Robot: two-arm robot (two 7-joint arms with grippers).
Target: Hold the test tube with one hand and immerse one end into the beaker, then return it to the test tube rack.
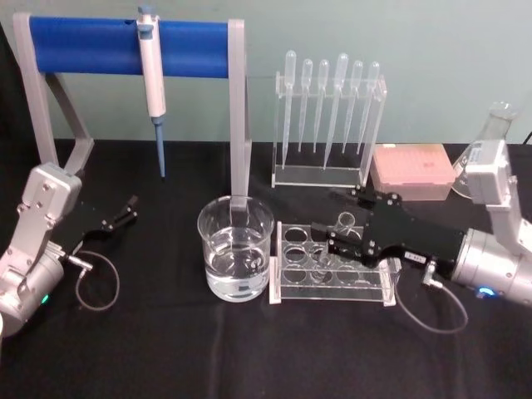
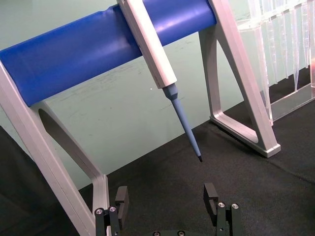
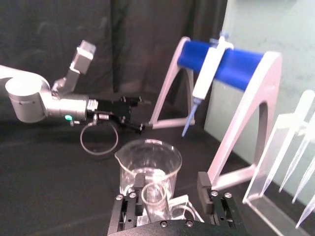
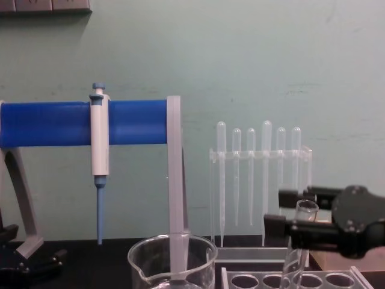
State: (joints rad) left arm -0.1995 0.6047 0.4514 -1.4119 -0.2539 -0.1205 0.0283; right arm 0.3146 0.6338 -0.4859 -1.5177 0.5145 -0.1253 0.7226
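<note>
The beaker [image 1: 236,248] stands left of the clear rack [image 1: 332,274], part full of clear liquid. The test tube [image 1: 334,241] stands tilted in a rack hole, its rim between the fingers of my right gripper [image 1: 349,218], which sit wide to either side of it, not closed. My left gripper [image 1: 125,212] is held open above the black table [image 1: 166,349], far left, with bare cloth between it and the beaker. Pipettes [image 1: 328,100] hang in the far stand.

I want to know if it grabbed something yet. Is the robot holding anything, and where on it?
The right tool has its fingers either side of the test tube, near its open top, above the rack. A firm grip cannot be told. The left tool is open, holding nothing.
</note>
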